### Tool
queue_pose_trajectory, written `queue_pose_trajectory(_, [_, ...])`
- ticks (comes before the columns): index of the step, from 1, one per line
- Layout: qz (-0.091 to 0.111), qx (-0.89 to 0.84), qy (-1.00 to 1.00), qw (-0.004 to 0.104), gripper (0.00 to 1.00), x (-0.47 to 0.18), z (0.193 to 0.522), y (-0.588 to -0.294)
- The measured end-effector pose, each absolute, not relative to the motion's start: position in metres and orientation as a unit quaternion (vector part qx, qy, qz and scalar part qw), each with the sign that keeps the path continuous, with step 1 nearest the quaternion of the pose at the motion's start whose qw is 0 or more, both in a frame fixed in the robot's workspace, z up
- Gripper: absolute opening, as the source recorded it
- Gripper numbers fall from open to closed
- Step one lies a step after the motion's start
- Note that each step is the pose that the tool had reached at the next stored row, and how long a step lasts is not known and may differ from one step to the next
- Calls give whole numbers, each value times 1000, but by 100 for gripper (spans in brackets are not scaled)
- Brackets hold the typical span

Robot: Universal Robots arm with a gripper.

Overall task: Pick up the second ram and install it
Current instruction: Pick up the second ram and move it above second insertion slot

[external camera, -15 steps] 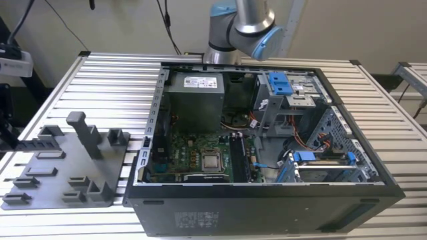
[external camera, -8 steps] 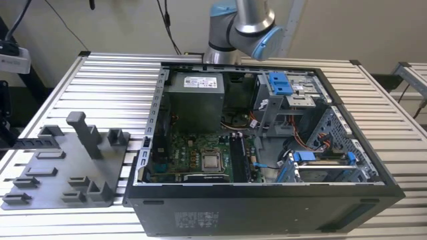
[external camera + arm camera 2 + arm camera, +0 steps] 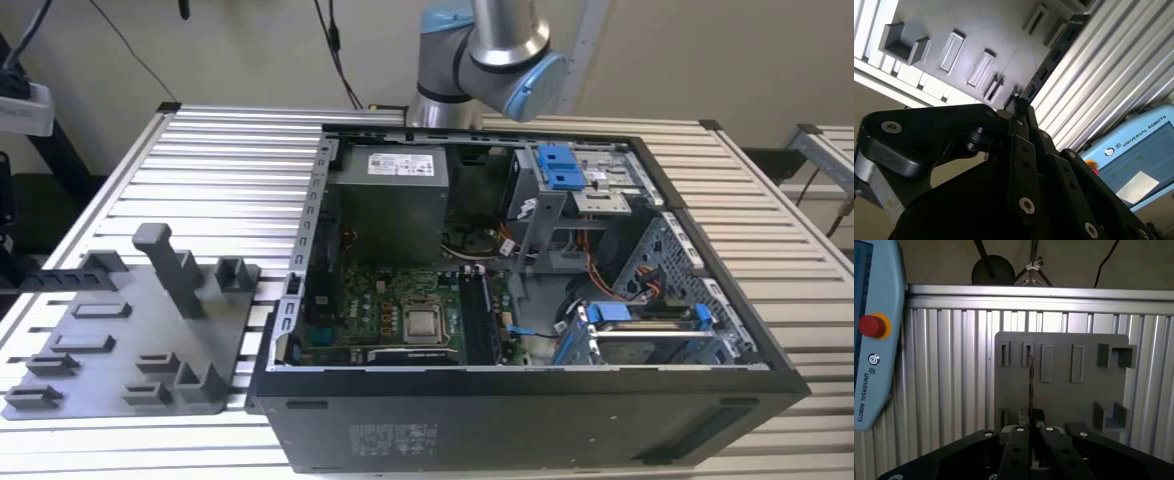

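Gripper (image 3: 1030,429) jaws are nearly together, pinching the second ram (image 3: 1030,385) across its flat faces. You see it edge-on in the first wrist view; in the second wrist view the ram (image 3: 1050,59) runs out from the fingertips side-on. That hold likely leaves its long edges free. The ram sits over the grey tray (image 3: 1064,390); can't tell if its far end touches a slot. The tray slots probably stand parts on edge for this pinch. Your open case (image 3: 534,410) lies on its side just beside the tray, motherboard (image 3: 387,300) facing up.
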State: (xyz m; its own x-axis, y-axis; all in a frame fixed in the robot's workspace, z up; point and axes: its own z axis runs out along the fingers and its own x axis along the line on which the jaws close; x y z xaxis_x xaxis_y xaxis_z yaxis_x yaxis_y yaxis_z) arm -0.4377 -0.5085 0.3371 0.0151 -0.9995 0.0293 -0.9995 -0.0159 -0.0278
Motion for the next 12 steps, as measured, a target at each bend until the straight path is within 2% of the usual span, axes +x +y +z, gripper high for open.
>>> queue_pose_trajectory(12, [20,712,-701,0,14,-438,351,-508])
